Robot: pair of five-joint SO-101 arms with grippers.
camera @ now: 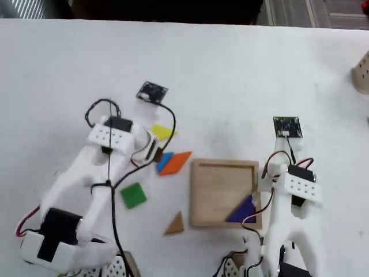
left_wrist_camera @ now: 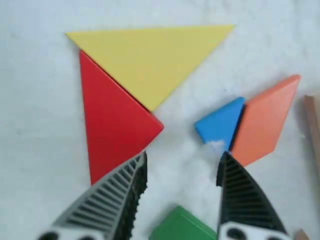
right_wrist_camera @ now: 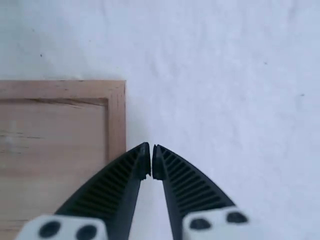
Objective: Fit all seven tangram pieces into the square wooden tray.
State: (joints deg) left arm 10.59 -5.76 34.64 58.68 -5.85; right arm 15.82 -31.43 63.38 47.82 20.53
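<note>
Wooden square tray (camera: 225,165) rests on the white table (camera: 230,69), toward the edge where the two arms stand and between them. One piece, a dark blue-purple triangle (camera: 243,210), lies inside the tray, in the corner nearest the right arm's base.

Six pieces lie on the table outside the tray, all on the left arm's side:
- The orange parallelogram (left_wrist_camera: 264,120) lies just beside the tray's far corner and touches the small blue triangle (left_wrist_camera: 220,123).
- The yellow triangle (left_wrist_camera: 150,55) and the red triangle (left_wrist_camera: 112,125) lie edge to edge, farther from the tray.
- The green square (camera: 133,195) lies closer to the arms' edge of the table.
- The plain wooden triangle (camera: 174,224) lies near the tray's near corner.

The left gripper (left_wrist_camera: 182,165) hangs over bare table between the red triangle, the blue triangle and the green square. Its fingers are spread apart and grasp nothing.

The right gripper (right_wrist_camera: 151,161) is over the table just beside the tray's outer rim. Its fingers are pressed together tip to tip, with nothing between them.
</note>
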